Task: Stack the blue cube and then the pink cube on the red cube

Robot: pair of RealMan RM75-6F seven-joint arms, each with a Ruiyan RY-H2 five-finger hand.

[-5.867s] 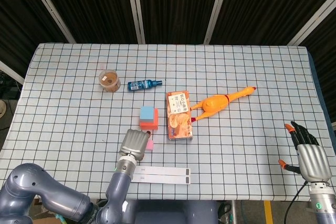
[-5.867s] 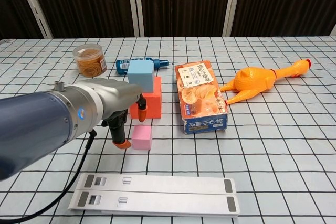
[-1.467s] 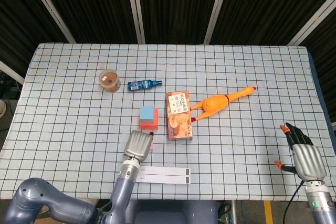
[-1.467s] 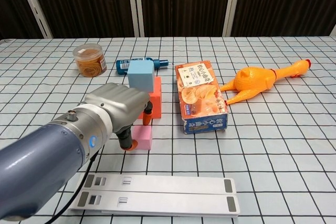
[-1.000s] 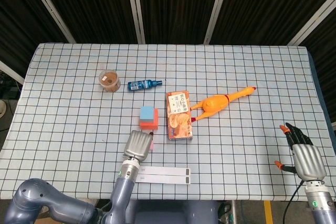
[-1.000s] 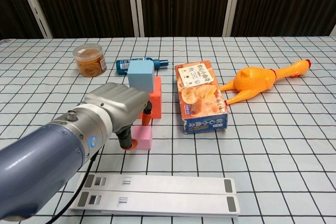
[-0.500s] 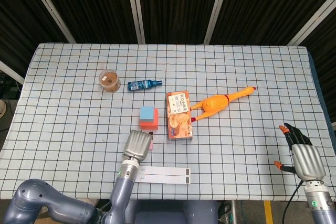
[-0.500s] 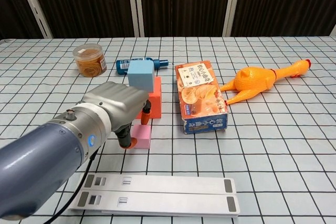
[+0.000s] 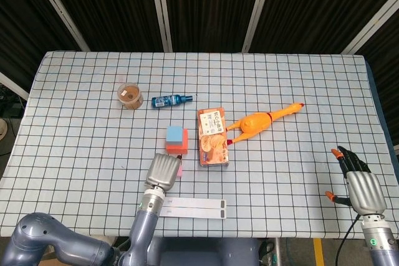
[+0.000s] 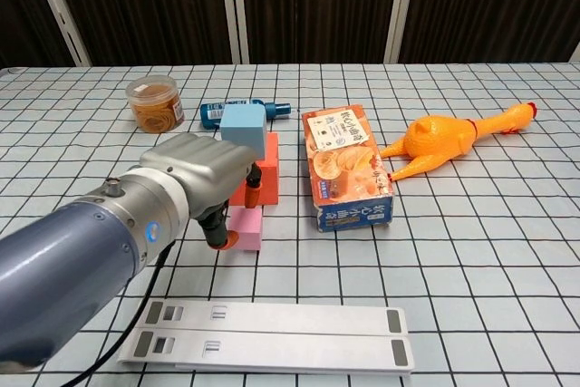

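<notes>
The blue cube [image 10: 243, 124] sits on top of the red cube [image 10: 268, 169], left of the middle of the table; from the head view the blue cube [image 9: 176, 134] covers most of the red cube [image 9: 178, 149]. Just in front of this stack, my left hand [image 10: 195, 178] pinches the pink cube [image 10: 246, 227] between thumb and fingers. The pink cube looks not yet raised off the cloth. In the head view my left hand [image 9: 162, 171] hides all but a sliver of the pink cube [image 9: 179, 170]. My right hand [image 9: 360, 188] hangs open at the table's near right edge.
A snack box [image 10: 347, 165] lies right beside the stack, with a rubber chicken [image 10: 444, 140] further right. Behind the stack are a blue bottle [image 10: 227, 111] and a jar [image 10: 155, 102]. Two white strips [image 10: 272, 333] lie along the near edge.
My left hand closed in on the pink cube and has just moved a little, taking the cube slightly towards the stack. The right hand barely shifted.
</notes>
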